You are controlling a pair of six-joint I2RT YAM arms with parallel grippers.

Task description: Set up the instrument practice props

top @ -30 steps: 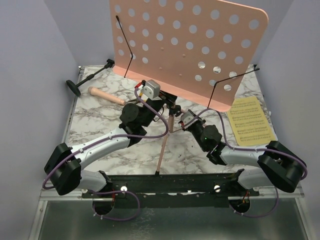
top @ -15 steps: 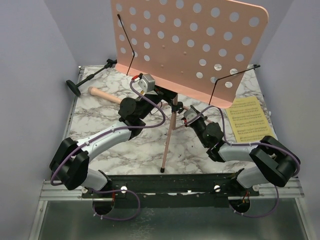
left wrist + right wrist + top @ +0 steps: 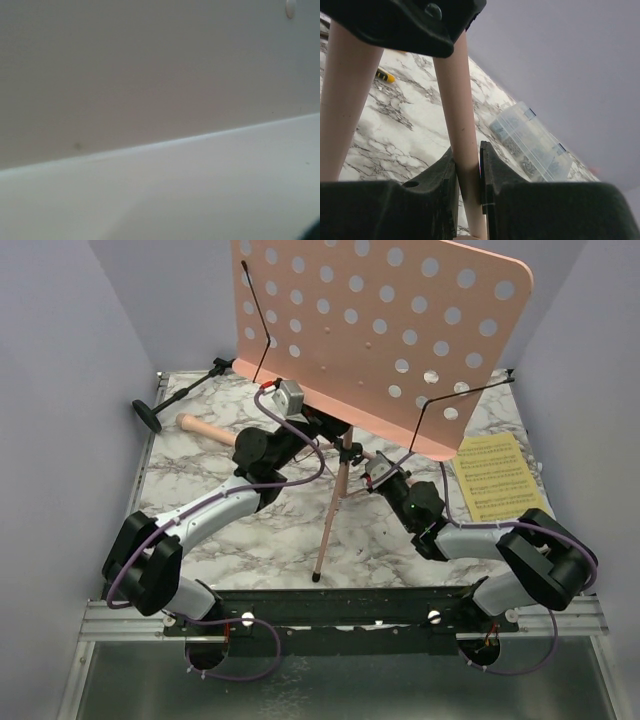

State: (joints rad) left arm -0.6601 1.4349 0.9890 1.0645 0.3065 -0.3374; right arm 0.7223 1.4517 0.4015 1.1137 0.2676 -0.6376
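The pink perforated music stand stands tilted at the table's middle, one long tripod leg reaching toward the near edge. My right gripper is shut on another pink leg, just below the black hub. My left gripper is at the hub under the desk panel; its fingers are hidden, and the left wrist view shows only the blurred pink panel. A yellow music sheet lies at the right. The black mic stand and the pink-beige microphone lie at the back left.
A clear compartment box and the yellow-handled pliers lie on the marble top behind the stand, seen only from the right wrist. Lilac walls close in the left, right and back. The black arm rail runs along the near edge.
The stand's panel is in much the same place. The left gripper has hardly changed place. The long leg's foot has shifted slightly along the near side.
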